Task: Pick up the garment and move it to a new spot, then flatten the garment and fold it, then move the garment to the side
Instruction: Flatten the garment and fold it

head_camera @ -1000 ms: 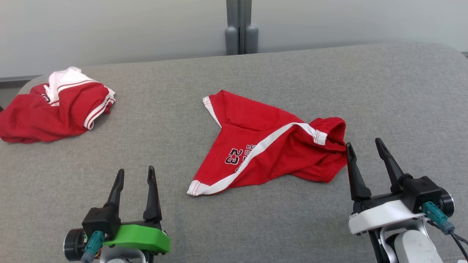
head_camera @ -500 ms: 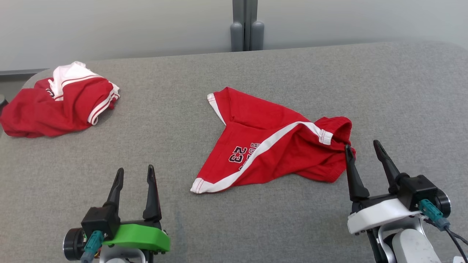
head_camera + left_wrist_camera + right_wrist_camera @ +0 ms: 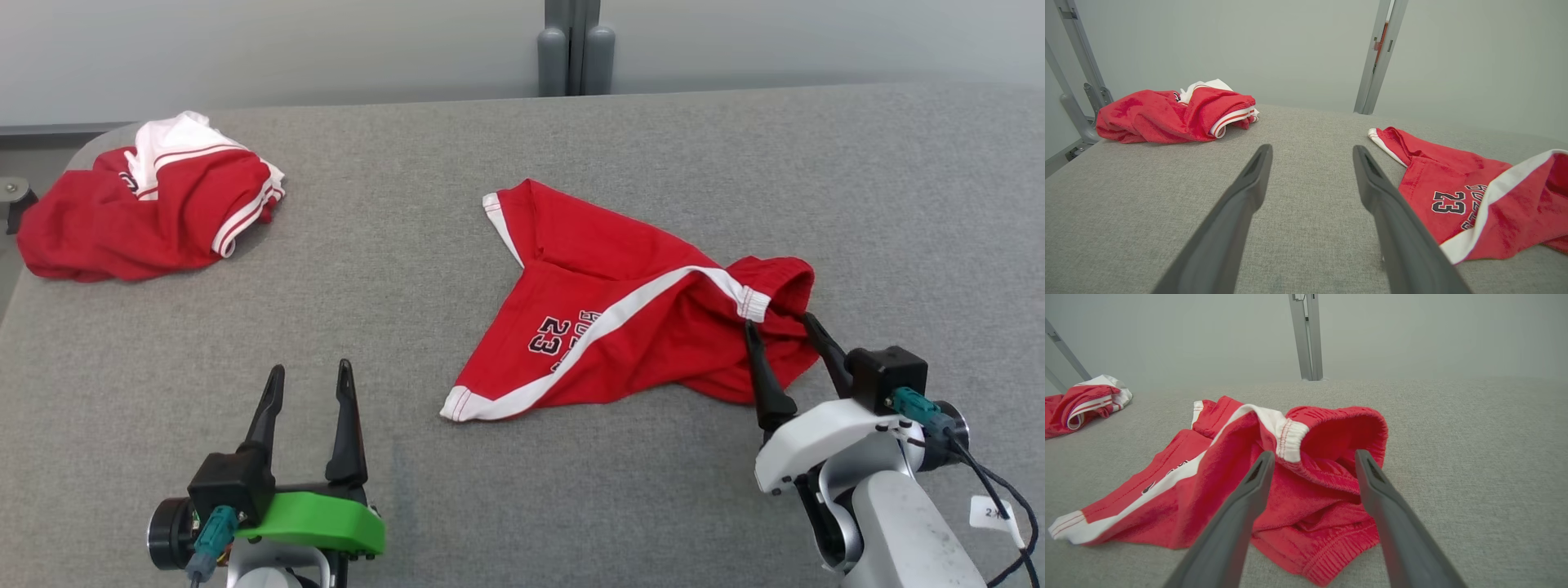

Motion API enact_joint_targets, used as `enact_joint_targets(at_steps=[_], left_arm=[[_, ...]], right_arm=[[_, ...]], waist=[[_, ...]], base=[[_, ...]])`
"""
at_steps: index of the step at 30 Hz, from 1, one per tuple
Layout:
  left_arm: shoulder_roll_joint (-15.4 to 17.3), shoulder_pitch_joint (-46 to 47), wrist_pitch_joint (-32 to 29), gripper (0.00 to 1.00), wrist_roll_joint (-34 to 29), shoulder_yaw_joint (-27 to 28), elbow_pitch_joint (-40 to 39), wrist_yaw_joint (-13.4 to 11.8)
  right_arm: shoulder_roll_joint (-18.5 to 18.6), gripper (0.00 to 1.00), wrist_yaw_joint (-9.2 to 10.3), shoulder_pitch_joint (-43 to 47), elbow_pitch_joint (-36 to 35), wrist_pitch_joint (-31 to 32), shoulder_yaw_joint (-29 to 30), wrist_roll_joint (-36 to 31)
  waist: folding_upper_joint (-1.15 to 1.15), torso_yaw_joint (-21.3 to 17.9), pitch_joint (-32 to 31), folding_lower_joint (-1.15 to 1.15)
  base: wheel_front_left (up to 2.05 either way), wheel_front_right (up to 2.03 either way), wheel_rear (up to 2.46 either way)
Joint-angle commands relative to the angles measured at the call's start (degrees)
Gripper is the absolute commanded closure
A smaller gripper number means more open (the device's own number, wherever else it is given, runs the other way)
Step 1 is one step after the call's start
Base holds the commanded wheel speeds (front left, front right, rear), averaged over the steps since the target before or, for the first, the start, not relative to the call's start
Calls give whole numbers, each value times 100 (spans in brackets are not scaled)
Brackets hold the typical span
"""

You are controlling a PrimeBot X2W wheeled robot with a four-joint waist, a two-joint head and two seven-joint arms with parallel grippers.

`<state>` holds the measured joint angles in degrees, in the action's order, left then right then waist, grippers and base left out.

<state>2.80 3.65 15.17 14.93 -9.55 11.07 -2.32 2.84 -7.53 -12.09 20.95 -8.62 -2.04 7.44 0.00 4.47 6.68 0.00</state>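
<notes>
Far left: you have a second heap of red and white clothes point(image 3: 147, 212) bunched near the table's back left corner, well apart from both grippers.
Left gripper point(image 3: 312, 367): yours sits low at the near left, fingers spread wide with nothing between them; the left wrist view point(image 3: 1312, 149) shows bare grey cloth under the gap.
Table point(image 3: 408, 269): a grey fabric-covered top carries everything you see here.
Back middle: a grey post point(image 3: 575, 45) stands upright behind the table's far edge.
Shorts point(image 3: 620, 318): your task item, red with a white side stripe and the number 23, lies crumpled right of the table's middle. One leg points to the back, its white hem corner lies toward the near left, and the elastic waistband is humped up at the right end.
Right gripper point(image 3: 777, 322): your fingers are spread and reach over the bunched waistband end of the shorts. In the right wrist view point(image 3: 1314, 454) the red folds point(image 3: 1216, 482) lie between and beneath the two fingers, which have not closed on the cloth.
Contact: you cannot tell whether the fingertips touch the fabric.
</notes>
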Motion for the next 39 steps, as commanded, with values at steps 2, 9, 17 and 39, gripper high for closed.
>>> enact_joint_targets(at_steps=[2,9,17,39], left_arm=[[17,109,-3,0,57,0,-6,-32],[17,127,-3,0,64,-21,69,-12],[17,167,-3,0,85,-158,422,120],[19,1398,-47,0,653,-1302,2958,620]], right_arm=[[11,0,8,-197,130,56,-28,110],[12,51,8,-561,443,108,-82,180],[14,100,8,-723,531,13,-180,225],[12,100,8,-396,79,-61,-493,268]], waist=[[0,94,69,0],[0,180,143,0],[0,120,172,0],[0,-445,306,0]], base=[[0,0,0],[0,0,0],[0,0,0],[0,0,0]])
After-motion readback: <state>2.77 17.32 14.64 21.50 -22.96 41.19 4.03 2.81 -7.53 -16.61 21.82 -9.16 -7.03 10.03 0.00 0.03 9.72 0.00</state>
